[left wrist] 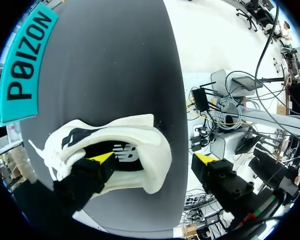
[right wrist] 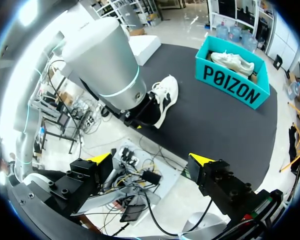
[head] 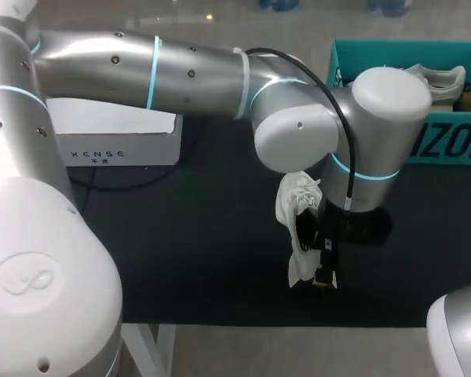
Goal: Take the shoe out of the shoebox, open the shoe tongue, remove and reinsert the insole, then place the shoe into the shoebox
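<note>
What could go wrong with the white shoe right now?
The shoe lies near the table's front edge, so a nudge might knock it off. The left gripper is open, with one finger inside the shoe and the other outside; a grip there may slip.

- Teal shoebox: big black block lettering along its long side, one word.
- White box at the table's far left: small dark lettering, two short lines.
- Shoe: white logo mark on the black lining inside.
- Left arm's white housing: embossed loop emblem, no letters.
</note>
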Motion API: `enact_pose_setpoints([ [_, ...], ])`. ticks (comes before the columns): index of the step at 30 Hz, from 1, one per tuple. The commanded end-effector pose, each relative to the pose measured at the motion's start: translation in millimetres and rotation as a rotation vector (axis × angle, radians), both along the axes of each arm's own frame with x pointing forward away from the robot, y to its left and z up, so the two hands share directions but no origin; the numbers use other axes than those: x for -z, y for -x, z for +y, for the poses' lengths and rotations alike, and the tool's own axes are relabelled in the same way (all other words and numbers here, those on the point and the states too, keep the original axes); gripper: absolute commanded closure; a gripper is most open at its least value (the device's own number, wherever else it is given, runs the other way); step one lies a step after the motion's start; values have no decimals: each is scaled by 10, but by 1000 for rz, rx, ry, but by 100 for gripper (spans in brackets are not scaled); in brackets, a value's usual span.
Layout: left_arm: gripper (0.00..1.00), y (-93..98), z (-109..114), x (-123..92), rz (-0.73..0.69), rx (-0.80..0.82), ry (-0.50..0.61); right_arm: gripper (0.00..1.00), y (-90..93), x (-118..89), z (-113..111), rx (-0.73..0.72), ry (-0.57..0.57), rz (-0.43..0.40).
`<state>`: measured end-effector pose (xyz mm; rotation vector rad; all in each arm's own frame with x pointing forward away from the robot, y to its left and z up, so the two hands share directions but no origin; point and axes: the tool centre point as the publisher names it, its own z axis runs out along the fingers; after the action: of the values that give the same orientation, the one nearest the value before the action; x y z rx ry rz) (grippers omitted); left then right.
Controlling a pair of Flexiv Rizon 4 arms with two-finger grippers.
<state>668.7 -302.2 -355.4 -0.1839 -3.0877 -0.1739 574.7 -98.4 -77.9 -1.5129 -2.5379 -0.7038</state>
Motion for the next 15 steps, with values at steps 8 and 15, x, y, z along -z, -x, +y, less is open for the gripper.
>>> enact_pose_setpoints([
  [8, 38, 0, -3, 75, -12, -5, 23, 0, -21, -18, -1, -1, 3, 5],
  [15, 55, 4, 33, 69, -19, -13, 23, 0, -21, -18, -1, -1, 3, 5],
])
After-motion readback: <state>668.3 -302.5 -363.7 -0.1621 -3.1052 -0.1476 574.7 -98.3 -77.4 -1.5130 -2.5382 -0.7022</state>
